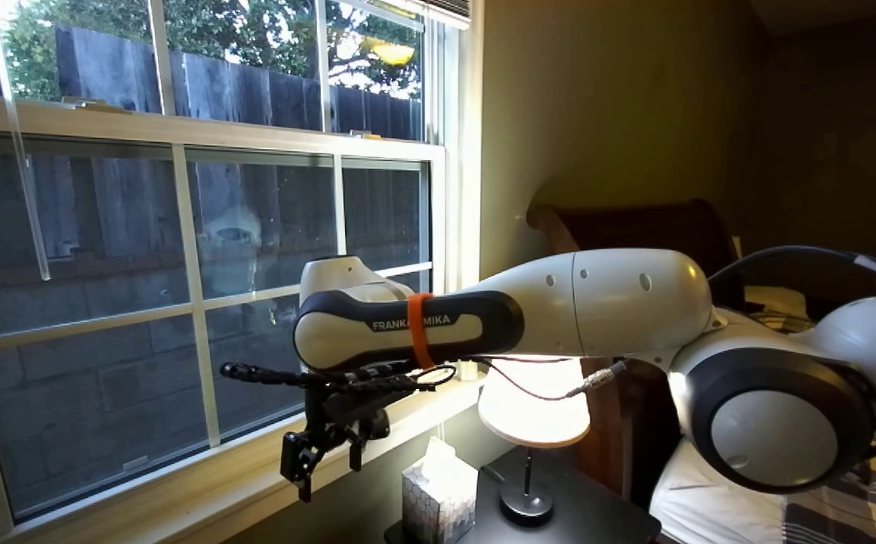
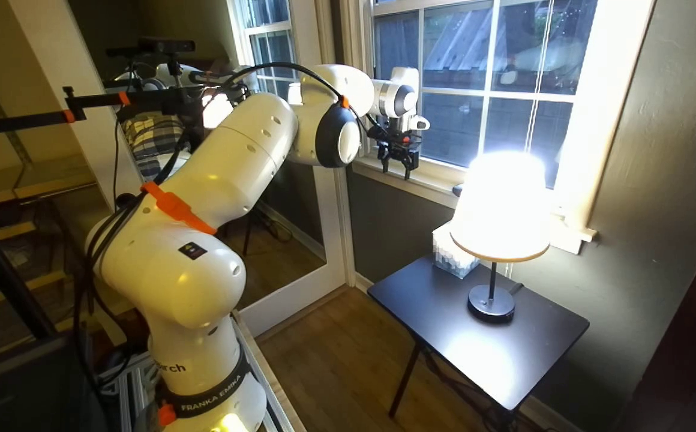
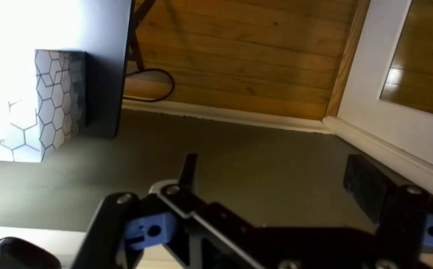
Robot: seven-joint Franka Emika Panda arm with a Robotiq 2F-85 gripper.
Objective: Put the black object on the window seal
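Note:
The black object (image 2: 458, 190) is a small dark lump on the window seal (image 2: 429, 180), at the left edge of the lampshade in an exterior view. In the wrist view a shiny dark lump that looks like it (image 3: 18, 254) shows at the lower left over the pale ledge (image 3: 33, 235), partly cut off. The cream ledge also runs under the window in an exterior view (image 1: 204, 491). My gripper (image 1: 330, 477) points down by the ledge, apart from the lump. It also shows in an exterior view (image 2: 396, 173). In the wrist view its fingers (image 3: 272, 158) are wide apart with nothing between them.
A lit lamp (image 2: 501, 207) and a patterned tissue box (image 2: 453, 252) stand on a black side table (image 2: 408, 300) below the ledge. The window (image 1: 257, 227) is close behind the gripper. A mirrored door (image 2: 288, 222) stands by the arm. A bed (image 1: 710, 491) is behind.

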